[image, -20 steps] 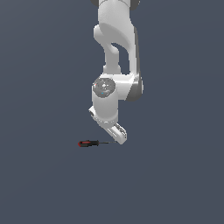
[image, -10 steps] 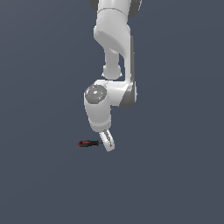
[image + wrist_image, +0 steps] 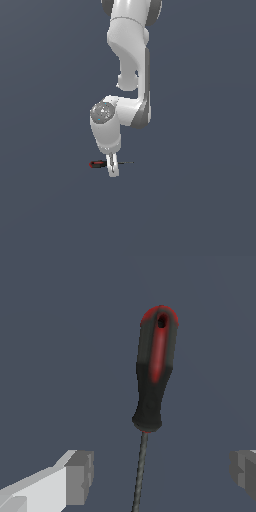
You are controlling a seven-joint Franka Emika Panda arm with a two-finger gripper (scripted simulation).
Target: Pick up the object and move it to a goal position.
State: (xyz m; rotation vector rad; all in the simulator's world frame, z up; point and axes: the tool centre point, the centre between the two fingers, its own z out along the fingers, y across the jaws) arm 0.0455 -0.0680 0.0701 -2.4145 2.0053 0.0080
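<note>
Red-and-black handle, thin dark shaft: one screwdriver [image 3: 152,371] lies flat mid-bench, handle toward the exterior view's left, shaft between the one gripper's [image 3: 162,476] released jaws.

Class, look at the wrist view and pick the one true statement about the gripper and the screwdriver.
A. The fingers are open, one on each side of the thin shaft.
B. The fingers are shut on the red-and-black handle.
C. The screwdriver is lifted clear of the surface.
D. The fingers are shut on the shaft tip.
A: in the wrist view the gripper is open, its fingers standing apart on either side of the screwdriver shaft without touching it.
</note>
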